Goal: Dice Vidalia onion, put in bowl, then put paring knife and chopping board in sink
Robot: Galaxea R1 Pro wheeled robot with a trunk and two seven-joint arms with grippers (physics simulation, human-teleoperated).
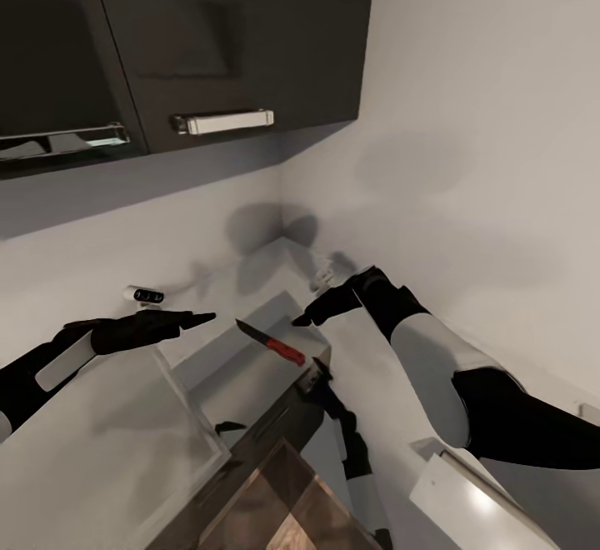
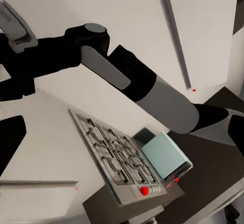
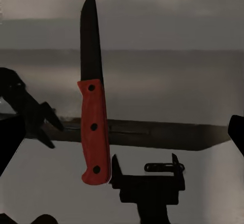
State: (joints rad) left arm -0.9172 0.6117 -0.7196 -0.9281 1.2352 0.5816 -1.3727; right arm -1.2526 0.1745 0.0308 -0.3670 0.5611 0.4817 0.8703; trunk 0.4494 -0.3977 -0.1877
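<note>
Head view is showing the paring knife (image 1: pixel 271 343) lying between the left gripper (image 1: pixel 198 317) and right gripper (image 1: pixel 304 317); finger states cannot be told.

Paring knife (image 1: pixel 270 343): dark pointed blade, red handle with three dark rivets (image 3: pixel 94 127). In the head view it lies tilted, blade pointing far-left, handle near-right, by the edge of a pale grey surface.

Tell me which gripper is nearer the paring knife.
Right. The right gripper hovers close beside the paring knife's red handle; the left gripper sits farther off, beyond the blade tip.
</note>
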